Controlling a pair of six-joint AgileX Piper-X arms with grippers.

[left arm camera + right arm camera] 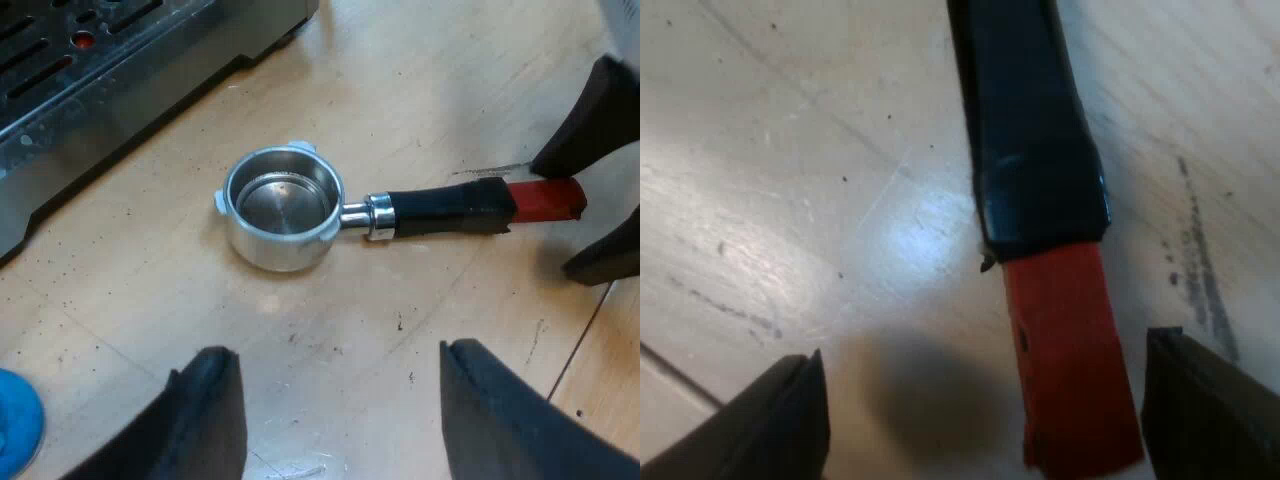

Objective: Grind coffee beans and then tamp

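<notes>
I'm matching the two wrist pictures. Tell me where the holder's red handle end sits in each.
Left wrist view: the red end lies on the table between the fingers of the right gripper.
Right wrist view: the red end lies between the open fingers of the right gripper, touching neither.
Shared landmark: the seam where the dark handle meets the red.

The frame edge cuts off the espresso machine (120,70) and most of the blue tamper (15,425). In the right wrist view the holder handle (1030,130) is cropped.
</notes>
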